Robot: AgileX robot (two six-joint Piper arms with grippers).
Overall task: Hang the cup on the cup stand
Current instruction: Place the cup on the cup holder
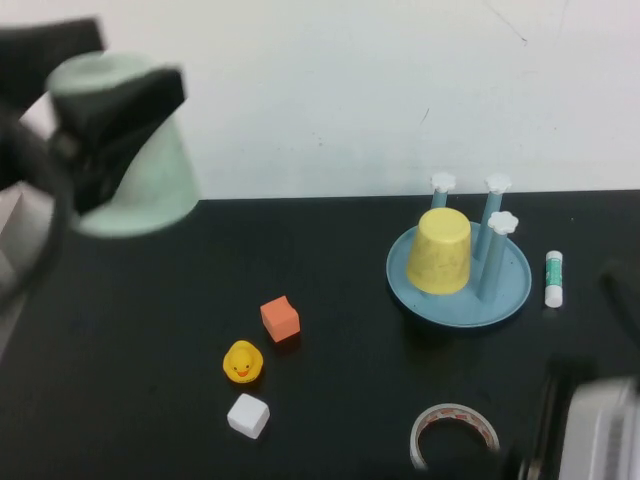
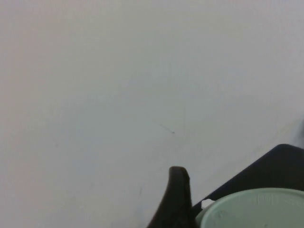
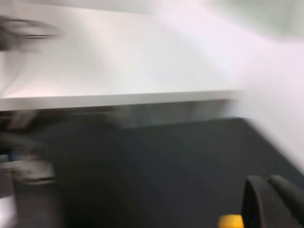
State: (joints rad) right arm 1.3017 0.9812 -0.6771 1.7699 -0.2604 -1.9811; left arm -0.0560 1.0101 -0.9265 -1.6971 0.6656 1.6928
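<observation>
The pale mint-green cup (image 1: 150, 190) is held upside down, high above the table's far left corner. My left gripper (image 1: 108, 128) is shut on it, with dark fingers across its side. In the left wrist view the cup's base (image 2: 256, 209) shows beside one finger (image 2: 175, 199). The cup stand (image 1: 505, 300), a light-blue dish with blue pegs and white flower caps, stands at the right. A yellow cup (image 1: 440, 250) sits upside down on one peg. My right gripper (image 3: 268, 183) is shut and empty, raised at the front right (image 1: 545, 430).
An orange cube (image 1: 280, 318), a yellow duck (image 1: 242, 362) and a white cube (image 1: 248, 415) lie left of centre. A tape roll (image 1: 455, 435) lies at the front right. A glue stick (image 1: 553, 278) lies right of the stand.
</observation>
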